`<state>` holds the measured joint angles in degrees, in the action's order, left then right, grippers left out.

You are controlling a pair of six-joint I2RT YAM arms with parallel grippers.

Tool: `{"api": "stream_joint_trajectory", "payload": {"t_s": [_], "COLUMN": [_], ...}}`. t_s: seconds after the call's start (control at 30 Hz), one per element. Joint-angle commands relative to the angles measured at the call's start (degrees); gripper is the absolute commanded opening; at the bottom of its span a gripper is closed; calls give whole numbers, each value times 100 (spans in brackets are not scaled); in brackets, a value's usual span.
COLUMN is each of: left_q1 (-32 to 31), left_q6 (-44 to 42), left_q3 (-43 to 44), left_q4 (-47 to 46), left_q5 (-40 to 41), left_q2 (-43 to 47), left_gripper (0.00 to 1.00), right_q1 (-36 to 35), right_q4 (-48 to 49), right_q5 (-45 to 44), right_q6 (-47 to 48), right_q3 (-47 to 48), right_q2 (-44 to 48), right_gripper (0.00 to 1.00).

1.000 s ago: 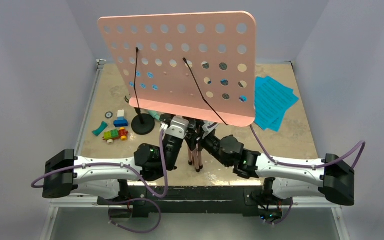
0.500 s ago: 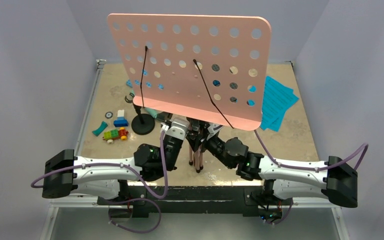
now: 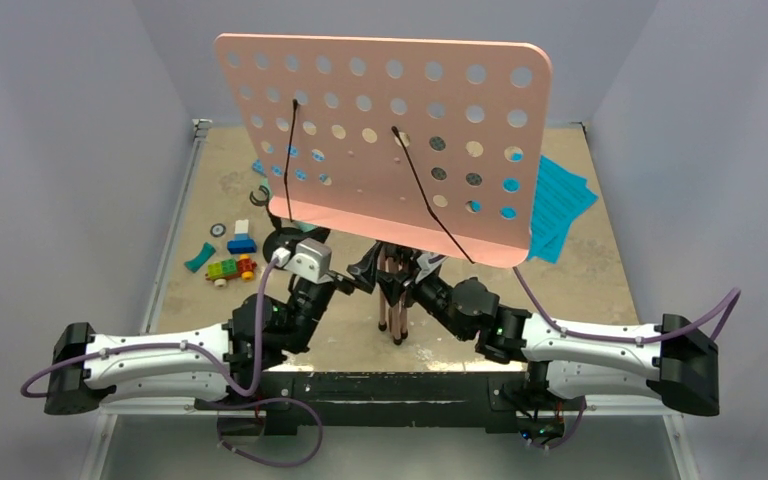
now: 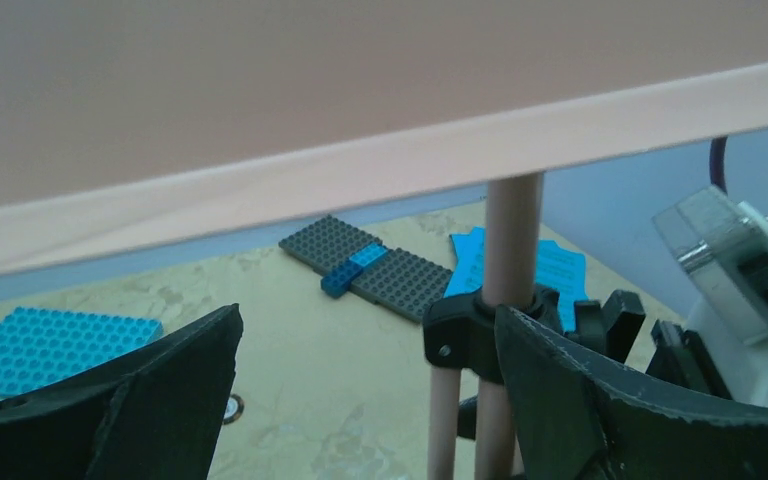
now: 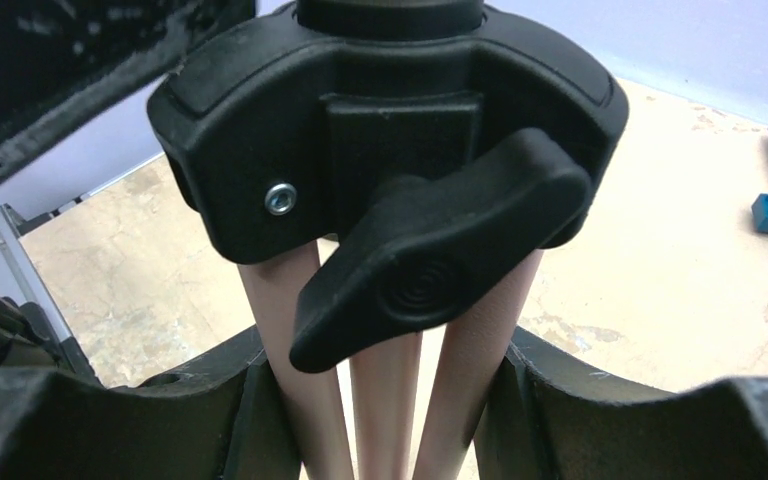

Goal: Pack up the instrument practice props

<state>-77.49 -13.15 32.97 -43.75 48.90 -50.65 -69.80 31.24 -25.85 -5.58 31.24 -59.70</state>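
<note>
The pink music stand (image 3: pixel 380 130) stands upright near the table's front, its three legs (image 3: pixel 393 310) folded together. My right gripper (image 3: pixel 407 287) is shut on those legs just under the black hub (image 5: pixel 390 120), shown close up in the right wrist view, legs between the fingers (image 5: pixel 600 420). My left gripper (image 3: pixel 355 278) is open and empty, just left of the stand's pole (image 4: pixel 510 240). The cyan sheet-music pages (image 3: pixel 560 200) lie at the right. The black mic stand's round base (image 3: pixel 282 243) sits left of the stand, partly hidden. The mint microphone is mostly hidden.
Small toy bricks (image 3: pixel 230 268), a blue brick (image 3: pixel 241 243) and a teal curved piece (image 3: pixel 198 258) lie at the left. A grey baseplate (image 4: pixel 380 265) and a blue baseplate (image 4: pixel 50 345) lie behind the board. Walls enclose the table on three sides.
My left arm has drawn back a little to the left, still close to the stand, and its jaws stand open. The board has shifted a little right with the right gripper still on the legs.
</note>
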Motion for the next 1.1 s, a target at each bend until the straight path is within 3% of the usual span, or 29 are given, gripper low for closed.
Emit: {"api": "stream_joint_trajectory", "payload": {"t_s": [0.0, 0.2, 0.33, 0.47, 0.7, 0.83, 1.07], "left_q1": [24, 15, 2, -3, 7, 6, 6], "left_q6": [1012, 2048, 2720, 3244, 3579, 3750, 3907], "left_q3": [-206, -399, -595, -1063, -1993, -2209, -2219], "left_q4": [1553, 2462, 3041, 3333, 3191, 2938, 2446], "left_q5": [28, -629, -873, -913, -1189, -1364, -1537], "left_q2": [500, 1246, 1817, 2581, 3672, 3599, 2710], "left_gripper": [100, 100, 100, 100, 100, 100, 100], "right_q1": [-7, -1, 35, 228, 331, 377, 449], "right_q4": [945, 835, 211, -500, -707, -737, -685], "right_q5": [-316, -328, -170, 156, 301, 405, 482], "right_q6": [-82, -115, -342, -737, -835, -979, -1183], "right_q3": [227, 297, 662, 997, 1047, 1046, 981], "right_q2": [323, 401, 396, 429, 613, 712, 739], "right_gripper": [0, 0, 0, 0, 0, 0, 0]}}
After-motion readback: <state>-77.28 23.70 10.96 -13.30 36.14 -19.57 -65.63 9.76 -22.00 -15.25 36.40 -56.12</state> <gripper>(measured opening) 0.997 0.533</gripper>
